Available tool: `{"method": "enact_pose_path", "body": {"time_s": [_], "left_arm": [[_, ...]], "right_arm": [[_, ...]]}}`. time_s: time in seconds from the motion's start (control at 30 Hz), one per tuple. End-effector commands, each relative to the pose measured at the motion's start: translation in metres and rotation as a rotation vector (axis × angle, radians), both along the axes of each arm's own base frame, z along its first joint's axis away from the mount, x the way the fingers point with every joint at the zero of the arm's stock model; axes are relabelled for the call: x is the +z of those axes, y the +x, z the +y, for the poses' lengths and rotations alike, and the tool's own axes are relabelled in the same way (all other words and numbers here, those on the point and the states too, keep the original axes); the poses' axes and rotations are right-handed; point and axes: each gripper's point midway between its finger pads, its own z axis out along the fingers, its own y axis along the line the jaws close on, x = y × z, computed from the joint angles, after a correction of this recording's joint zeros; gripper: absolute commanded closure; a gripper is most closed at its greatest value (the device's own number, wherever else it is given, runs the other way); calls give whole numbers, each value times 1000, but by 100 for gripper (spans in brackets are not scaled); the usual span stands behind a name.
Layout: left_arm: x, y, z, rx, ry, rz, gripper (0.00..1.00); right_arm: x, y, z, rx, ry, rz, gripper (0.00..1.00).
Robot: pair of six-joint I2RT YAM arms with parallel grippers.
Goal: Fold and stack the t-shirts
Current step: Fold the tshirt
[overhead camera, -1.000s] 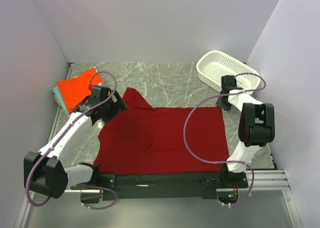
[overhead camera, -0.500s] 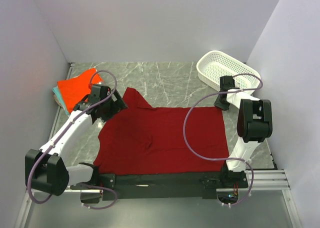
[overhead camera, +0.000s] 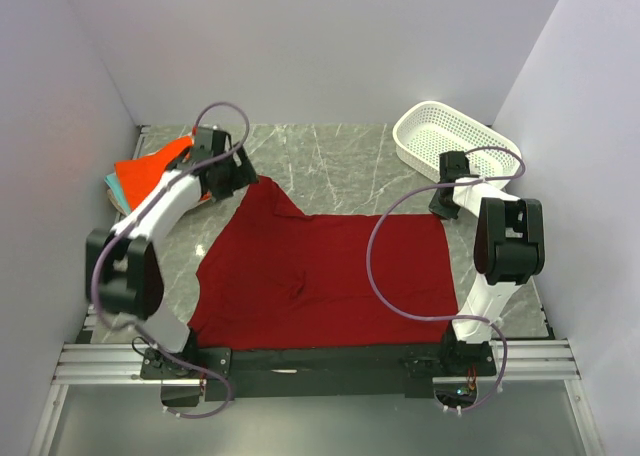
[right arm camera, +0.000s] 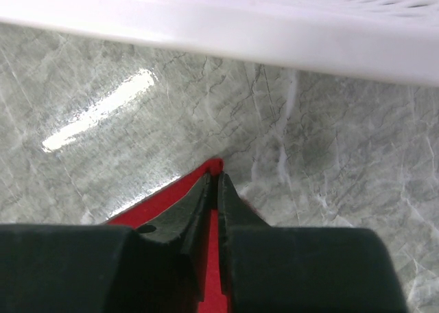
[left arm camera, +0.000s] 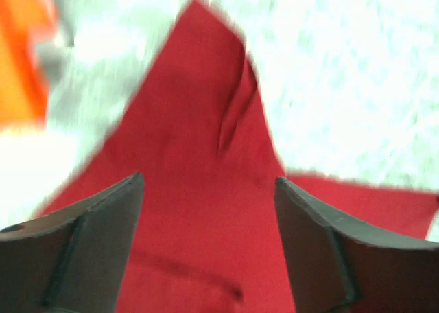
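Now, crimson t-shirt (overhead camera: 320,276): spread flat, reaching from one gripper across to the other.
Right gripper (right arm camera: 214,182): fingers pressed together on the shirt's far right corner, a tip of red cloth pinched between them.
Left gripper (left arm camera: 208,181): jaws wide apart, holding nothing, poised over the shirt's far left sleeve; the view is blurred.
Orange t-shirt (overhead camera: 145,171): folded, just left of the left gripper.
Basket (right arm camera: 274,25): white, just beyond the right gripper.
Table (overhead camera: 350,161): grey marble under both shirts.
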Motion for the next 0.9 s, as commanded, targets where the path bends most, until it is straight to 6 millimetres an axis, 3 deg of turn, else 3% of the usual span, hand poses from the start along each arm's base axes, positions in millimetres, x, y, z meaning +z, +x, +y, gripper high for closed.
{"method": "enact_pose_path", "body": {"time_s": [0.0,0.03,0.07,0.1,0.13,0.17,0.2,0.23,0.27,0.33,0.4,0.53,0.87], "left_arm": [[14,54,6,-36,58,-102,19],[-5,65,7,-35,68,-72,22],[6,82,6,-41,72,-108,29],[1,90,6,-42,77,-103,32],[-18,100,5,-47,87,-71,35],[-11,113,3,-53,90,-97,42],[-16,120,2,-59,89,-95,44],[-34,125,2,-60,99,-62,45],[-30,134,0,-64,102,-75,51],[-45,140,0,-71,113,-49,53],[-47,148,-1,-85,122,-62,53],[-81,146,8,-85,188,10,54],[-98,149,3,-132,217,24,54]], "right_arm": [[-6,-8,-1,0,-9,38,92],[-7,-11,-1,0,-9,43,93],[-5,-10,-1,0,-7,38,94],[-5,-12,-1,2,-6,40,95],[-6,-14,0,0,-5,46,95],[-3,-15,0,-1,-5,41,95],[-3,-16,-1,0,-7,44,95],[-4,-17,-1,0,-7,47,96],[-2,-18,-1,-1,-8,47,96],[-2,-18,-1,0,-9,49,96],[-3,-18,0,0,-6,53,97],[-4,-16,2,-3,9,54,97],[-3,-14,6,2,26,56,99]]}}
